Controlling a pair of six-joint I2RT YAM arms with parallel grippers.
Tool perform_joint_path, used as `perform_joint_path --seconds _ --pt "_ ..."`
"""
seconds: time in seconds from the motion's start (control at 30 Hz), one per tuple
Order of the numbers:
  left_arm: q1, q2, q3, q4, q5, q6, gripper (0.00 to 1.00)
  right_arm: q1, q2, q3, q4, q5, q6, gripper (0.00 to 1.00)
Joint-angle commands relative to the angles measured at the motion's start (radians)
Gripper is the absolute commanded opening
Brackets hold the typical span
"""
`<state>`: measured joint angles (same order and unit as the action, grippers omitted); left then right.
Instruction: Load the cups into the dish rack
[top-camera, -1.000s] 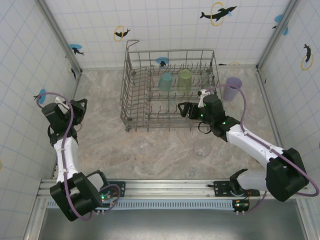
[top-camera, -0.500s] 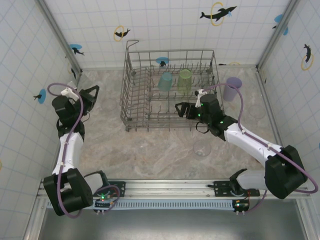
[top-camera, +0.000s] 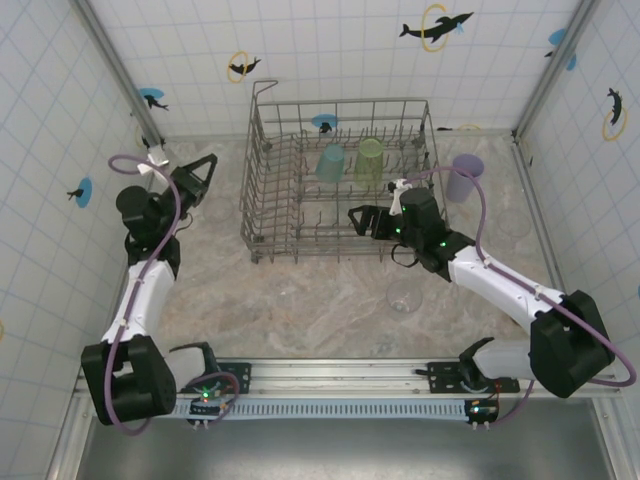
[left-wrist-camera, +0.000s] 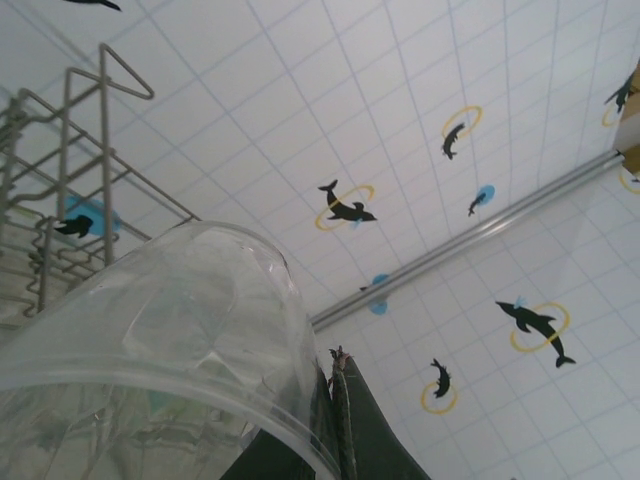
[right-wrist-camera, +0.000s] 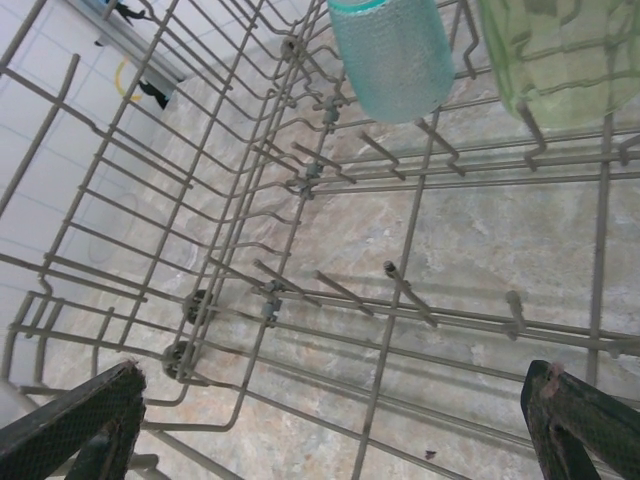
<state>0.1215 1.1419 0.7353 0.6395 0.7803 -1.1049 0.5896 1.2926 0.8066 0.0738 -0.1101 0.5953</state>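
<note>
The grey wire dish rack (top-camera: 262, 210) stands at the back middle of the table. A teal cup (top-camera: 330, 162) and a lime green cup (top-camera: 370, 160) sit inverted on its tines. A lavender cup (top-camera: 464, 178) stands on the table to its right. My left gripper (top-camera: 203, 170) hangs left of the rack, shut on the wall of a clear cup (left-wrist-camera: 150, 350) beside its fingers (left-wrist-camera: 350, 420), with the rack (left-wrist-camera: 60, 180) behind. My right gripper (top-camera: 362, 220) is open over the rack's front right corner; its view looks down on bare tines (right-wrist-camera: 400, 290), the teal cup (right-wrist-camera: 392, 50) and the lime cup (right-wrist-camera: 560, 55).
A clear cup (top-camera: 404, 296) stands on the marble table in front of the rack's right end, just left of my right forearm. Another faint clear one (top-camera: 284, 291) is near the rack's front left. Tiled walls close in on three sides.
My left arm has swung from the left wall up and right toward the rack, carrying the clear cup. My right gripper has edged slightly left over the rack.
</note>
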Motion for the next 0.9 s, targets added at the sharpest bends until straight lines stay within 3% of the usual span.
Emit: perform_joint_path --seconds 0.0,0.67,0.87 --pt "-0.047 0.017 0.043 0.087 0.032 -0.008 0.0 -0.029 0.015 0.025 0.07 -0.078 0.052 1.0" --pt "-0.375 0.211 0.148 0.146 0.028 0.041 0.0 -0.126 0.045 -0.032 0.346 -0.308 0.299 1.0" --pt "-0.461 0.293 0.184 0.185 0.03 0.042 0.0 -0.128 0.048 -0.041 0.442 -0.306 0.369 1.0"
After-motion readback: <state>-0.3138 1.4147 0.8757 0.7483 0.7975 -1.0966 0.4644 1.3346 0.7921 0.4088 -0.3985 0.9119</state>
